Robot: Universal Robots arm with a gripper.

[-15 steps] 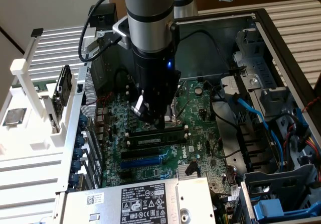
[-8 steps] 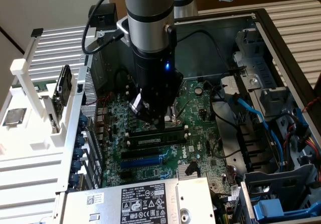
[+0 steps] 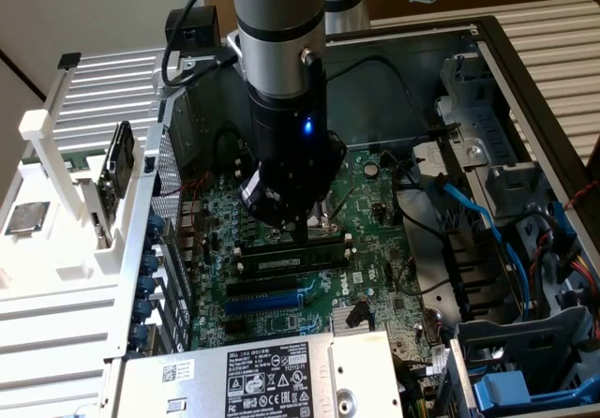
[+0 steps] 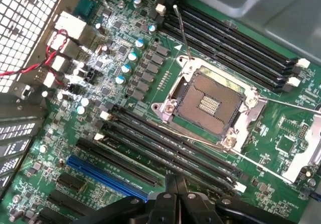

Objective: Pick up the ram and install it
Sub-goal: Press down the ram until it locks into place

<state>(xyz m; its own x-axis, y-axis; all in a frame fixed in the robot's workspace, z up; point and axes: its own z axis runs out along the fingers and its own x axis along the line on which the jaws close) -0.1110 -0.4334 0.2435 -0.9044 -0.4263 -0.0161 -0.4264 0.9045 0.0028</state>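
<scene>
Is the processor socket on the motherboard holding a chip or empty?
Empty: the processor socket shows its bare contact field, with its metal frame swung open beside it and no chip seated.

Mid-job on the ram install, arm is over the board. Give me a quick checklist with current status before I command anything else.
1. Gripper fingers together: ok, shut.
2. Ram between the fingers: not ok, nothing shows there in the wrist view.
3. Ram lined up with a memory slot: ok, it lies along one just below the gripper in the exterior view.
4. Ram pushed fully home, end clips locked: cannot tell.
5. Processor socket clear of the gripper: ok, it sits open and apart from the fingers.
6. Blue cable clear of the arm: ok, it runs off to the exterior view's right.
</scene>
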